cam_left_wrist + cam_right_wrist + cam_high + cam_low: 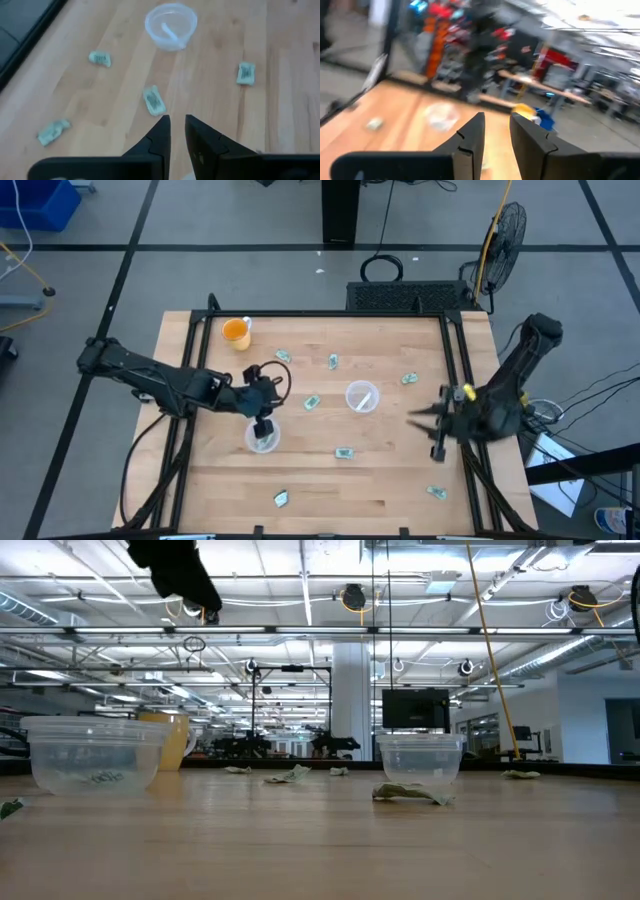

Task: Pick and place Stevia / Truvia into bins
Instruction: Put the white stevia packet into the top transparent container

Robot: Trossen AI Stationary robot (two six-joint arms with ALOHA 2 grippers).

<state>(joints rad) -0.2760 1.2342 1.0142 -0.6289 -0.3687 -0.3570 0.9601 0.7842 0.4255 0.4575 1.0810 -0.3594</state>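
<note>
Barely started: the left gripper [263, 427], jaws nearly together and empty, hangs over the near cup [262, 437], which holds one sachet. The far cup [361, 397] has a white stick in it, while about eight sachets [344, 453] lie scattered on the bench [200, 480]. The right gripper [428, 430] is moving quickly by the right edge, jaws slightly apart.

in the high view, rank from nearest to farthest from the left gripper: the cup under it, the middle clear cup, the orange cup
1. Cup directly under the left gripper.
2. Middle clear cup, toward the right arm's side.
3. Orange cup, at the far edge; close to the second, ranked with little margin.
</note>
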